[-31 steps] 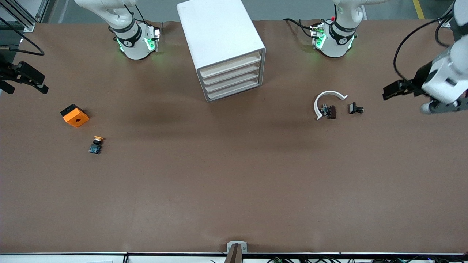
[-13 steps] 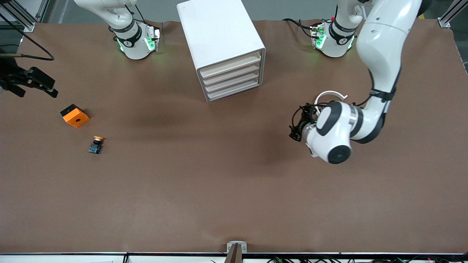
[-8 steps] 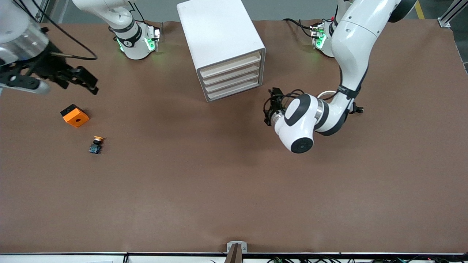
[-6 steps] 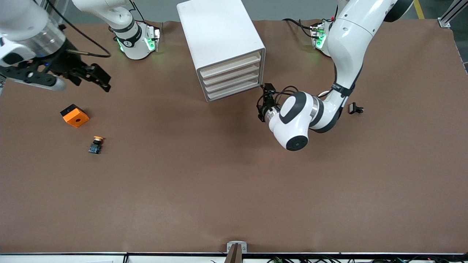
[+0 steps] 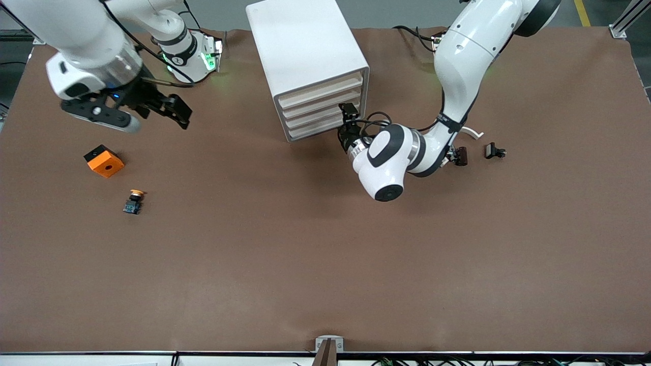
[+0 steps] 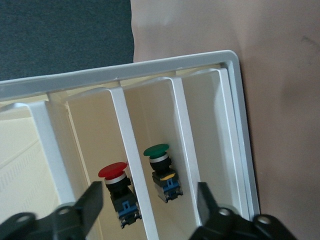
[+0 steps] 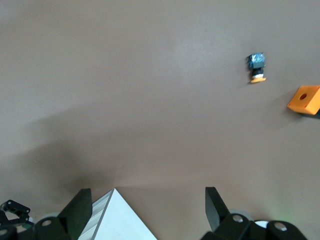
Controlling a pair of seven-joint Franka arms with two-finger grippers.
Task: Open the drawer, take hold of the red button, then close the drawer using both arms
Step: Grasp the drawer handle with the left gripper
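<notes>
The white cabinet (image 5: pixel 305 46) stands at the table's back middle; its four cream drawer fronts (image 5: pixel 318 108) look pushed in. My left gripper (image 5: pixel 346 123) is open in front of the lower drawers, at their corner toward the left arm's end. In the left wrist view the cabinet's drawers hold the red-capped button (image 6: pixel 114 171) and, one drawer lower, a green-capped one (image 6: pixel 156 150), between the open fingers (image 6: pixel 92 202). My right gripper (image 5: pixel 178 113) is open and empty over the table between its base and the cabinet. The cabinet's corner (image 7: pixel 112 220) shows between its fingers (image 7: pixel 80 205).
An orange cube with a hole (image 5: pixel 104 161) and a yellow-orange-capped button (image 5: pixel 134 201) lie toward the right arm's end; both show in the right wrist view (image 7: pixel 305 98) (image 7: pixel 257 67). A white C-shaped ring (image 5: pixel 473 133) and small black parts (image 5: pixel 493 150) lie toward the left arm's end.
The left arm swung in from the left arm's end of the table to the cabinet's drawer fronts. The right arm came in from the table's edge toward the cabinet.
</notes>
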